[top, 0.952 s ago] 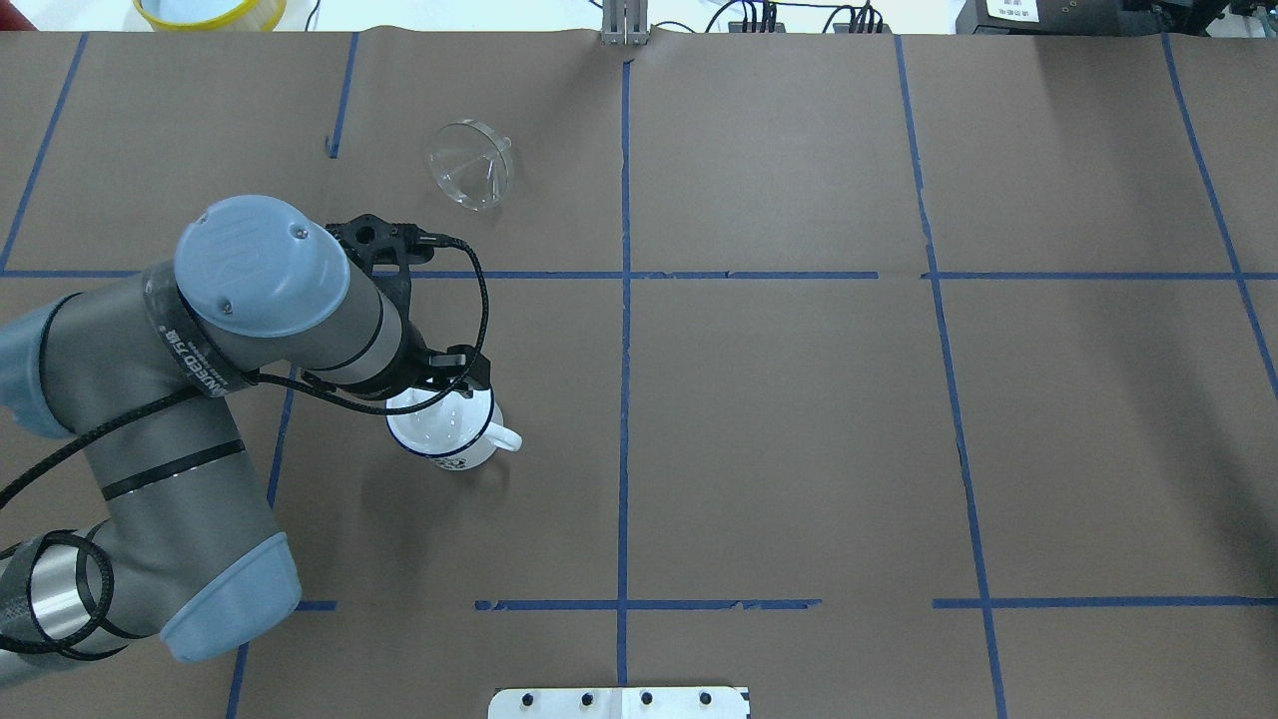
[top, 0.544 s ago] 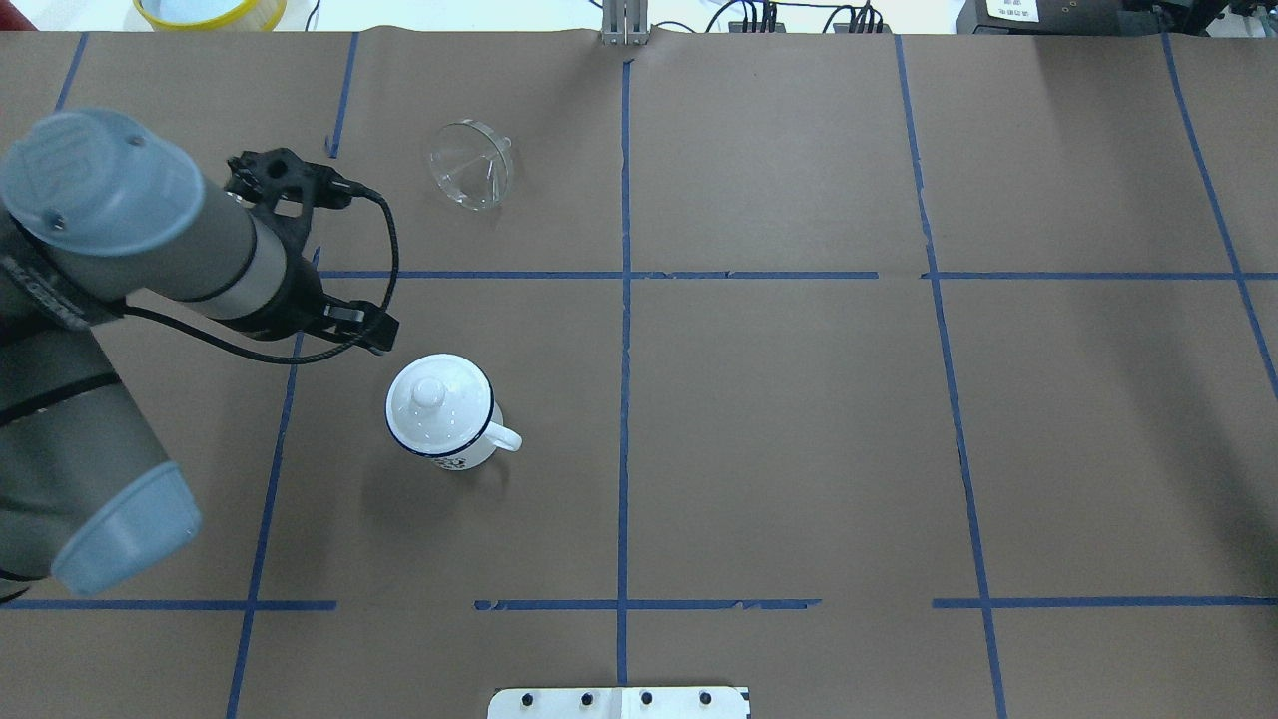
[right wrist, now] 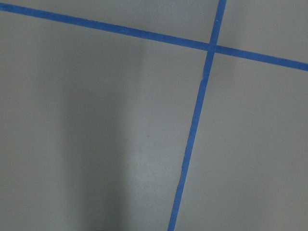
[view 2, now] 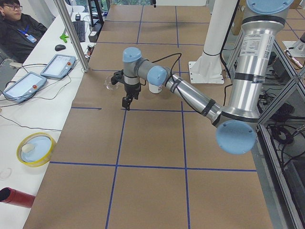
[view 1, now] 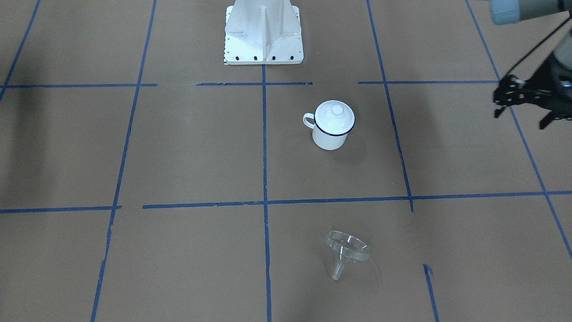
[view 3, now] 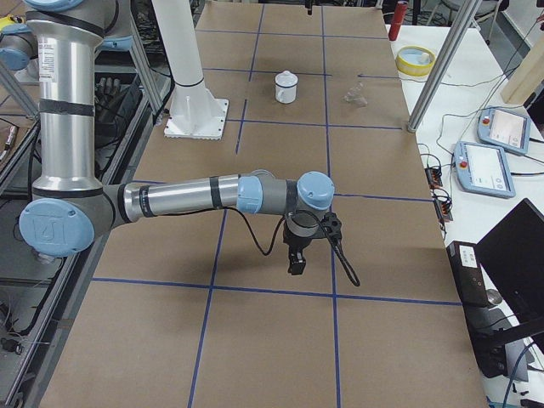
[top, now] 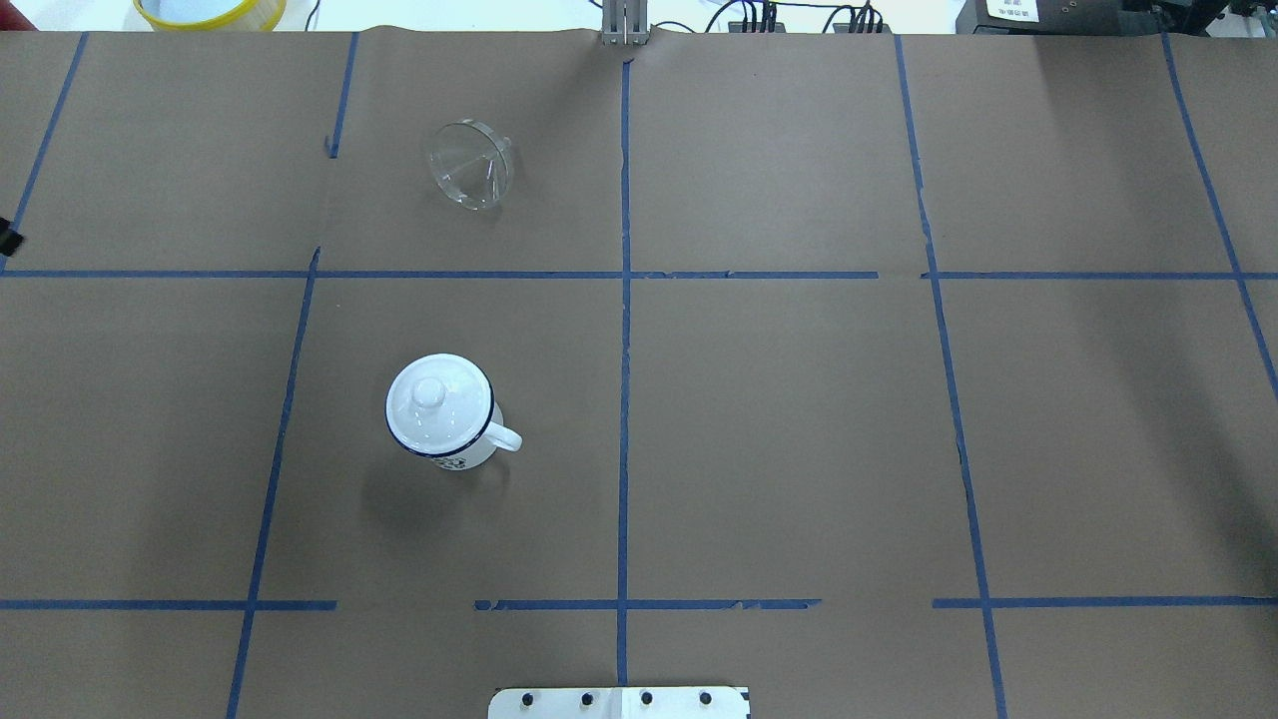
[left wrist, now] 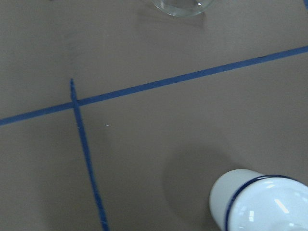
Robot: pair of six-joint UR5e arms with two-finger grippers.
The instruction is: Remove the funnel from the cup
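Note:
The clear funnel (top: 470,178) lies on its side on the brown table, far from the cup; it also shows in the front view (view 1: 347,250) and at the top of the left wrist view (left wrist: 183,6). The white cup (top: 442,417) with a dark blue rim stands upright with a white domed lid (top: 437,401) on it, handle to the right. It shows in the front view (view 1: 331,129) too. My left gripper (view 2: 127,101) hangs above the table left of the funnel and cup; it is open. My right gripper (view 3: 295,263) is far off over bare table; I cannot tell its state.
The white robot pedestal (view 1: 263,31) stands at the near middle edge. A yellow bowl (top: 210,10) sits beyond the far left corner. Tablets (view 2: 57,66) and an operator (view 2: 16,28) are at the far side. Blue tape lines cross the table.
My left arm has pulled away to the left, from over the cup to almost out of the overhead view. The cup with its lid and the funnel have not moved.

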